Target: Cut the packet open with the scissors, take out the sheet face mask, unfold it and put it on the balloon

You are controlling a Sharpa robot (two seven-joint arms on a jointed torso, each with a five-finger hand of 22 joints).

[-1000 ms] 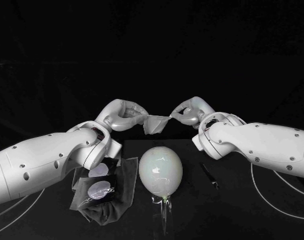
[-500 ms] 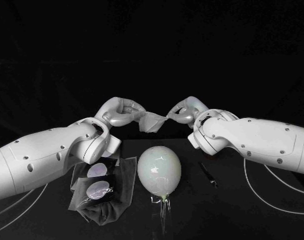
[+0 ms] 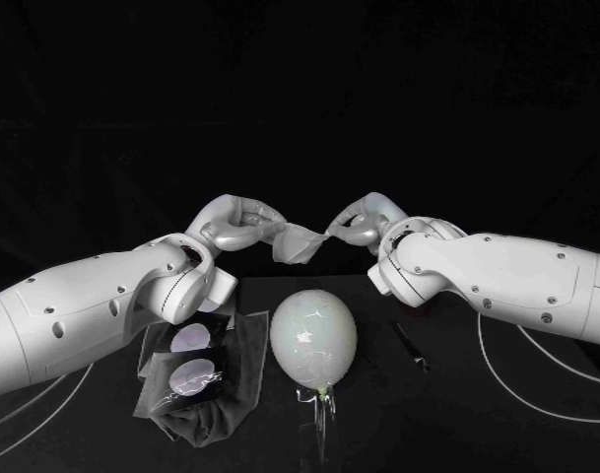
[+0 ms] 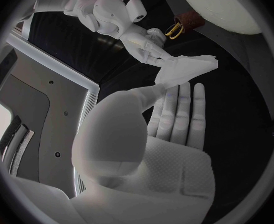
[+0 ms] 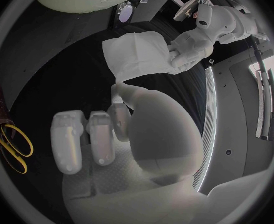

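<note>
A white folded sheet face mask (image 3: 299, 242) hangs in the air between my two hands, above the far end of the table. My left hand (image 3: 235, 225) pinches its left edge and my right hand (image 3: 360, 221) pinches its right edge. The left wrist view has the mask (image 4: 186, 69) past my left hand (image 4: 168, 119), with the right hand (image 4: 121, 20) gripping its far side. In the right wrist view, the mask (image 5: 141, 55) sits between my right hand (image 5: 106, 134) and the left hand (image 5: 202, 37). A pale balloon (image 3: 314, 333) lies on the table below. The cut packet (image 3: 190, 363) lies to its left.
The packet rests on a dark cloth (image 3: 229, 394) by my left forearm. Scissors (image 3: 412, 345) lie right of the balloon; their yellow handles (image 5: 12, 144) appear in the right wrist view. Thin white cables (image 3: 527, 389) trail over the table on the right.
My right hand has stayed almost still, and the mask between my hands hangs much as before. The balloon, packet and scissors have not moved.
</note>
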